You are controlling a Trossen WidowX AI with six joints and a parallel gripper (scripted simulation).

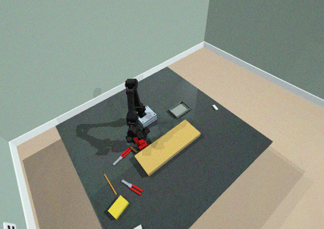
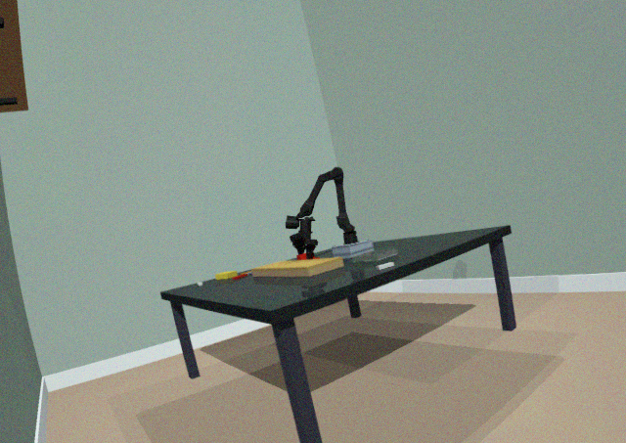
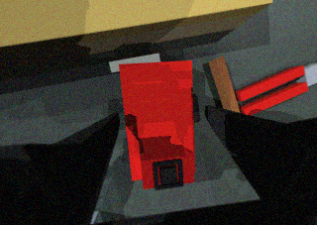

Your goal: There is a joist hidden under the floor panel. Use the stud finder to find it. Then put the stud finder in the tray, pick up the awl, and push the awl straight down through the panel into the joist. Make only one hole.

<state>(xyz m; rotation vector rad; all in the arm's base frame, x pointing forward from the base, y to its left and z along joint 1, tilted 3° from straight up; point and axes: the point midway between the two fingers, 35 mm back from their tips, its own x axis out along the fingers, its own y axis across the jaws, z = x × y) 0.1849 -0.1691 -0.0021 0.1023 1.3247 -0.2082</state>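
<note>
The red stud finder (image 1: 141,143) (image 2: 304,256) (image 3: 156,96) lies on the table beside the long side of the yellow floor panel (image 1: 170,148) (image 2: 298,267) (image 3: 149,12). My gripper (image 1: 140,139) (image 2: 305,253) (image 3: 162,113) points down and is open, with one finger on each side of the stud finder. A gap shows beside it in the wrist view. A brown handle (image 1: 133,149) (image 3: 224,83), which looks like the awl's, lies close by, near the panel's corner; its shaft is not clear. The grey tray (image 1: 179,109) is empty. No hole shows in the panel.
Red-handled pliers (image 1: 122,155) (image 3: 272,88) lie just past the brown handle. A second pair (image 1: 132,187), an orange pencil (image 1: 110,184) and a yellow block (image 1: 118,207) (image 2: 226,275) lie farther off. A small white block (image 1: 214,107) (image 2: 384,265) lies beyond the tray.
</note>
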